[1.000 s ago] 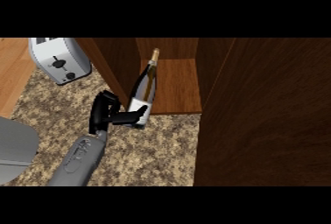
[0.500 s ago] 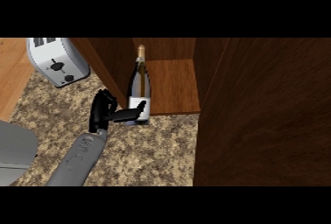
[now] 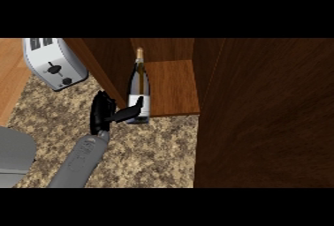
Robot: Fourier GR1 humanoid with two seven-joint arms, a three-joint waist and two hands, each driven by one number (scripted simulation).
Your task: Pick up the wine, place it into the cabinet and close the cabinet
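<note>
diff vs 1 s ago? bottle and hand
The wine bottle went from leaning to upright and now stands at the front edge of the cabinet shelf. The left hand stayed nearly in place, its thumb side still against the bottle's label. The toaster stayed put. The right hand is out of view.

The light is soft and even, and it is not very bright. The silver metal toaster looks the lightest. The big dark brown wooden cabinet door (image 3: 267, 114) at the right looks dim and dull. A small white shine sits on the silver metal toaster (image 3: 53, 62). The tall glass wine bottle with a white label (image 3: 138, 88) has a pale gleam down its side. No strong shadows show.
</note>
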